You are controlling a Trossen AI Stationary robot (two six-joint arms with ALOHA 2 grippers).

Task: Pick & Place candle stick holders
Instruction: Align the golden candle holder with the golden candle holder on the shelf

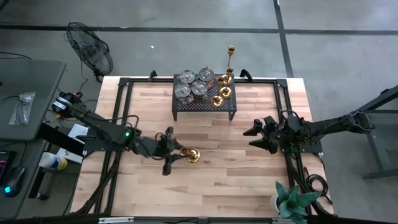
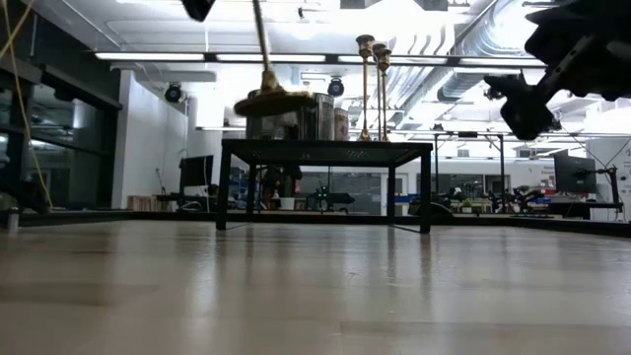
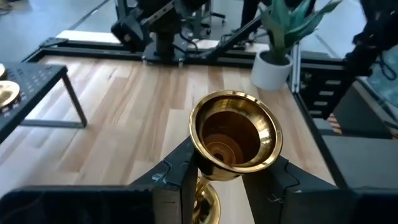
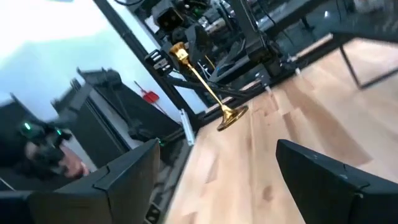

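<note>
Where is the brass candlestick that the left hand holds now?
In the high view, the brass candlestick is in the left hand, above the table's middle, in front of the black stand.

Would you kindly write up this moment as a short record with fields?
left gripper: shut on brass candlestick, lifted above the wooden table
right gripper: open, empty, over the table's right side
black perforated stand: at the table's far edge, holding silvery cups and other brass candlesticks
potted plant: near right corner
</note>
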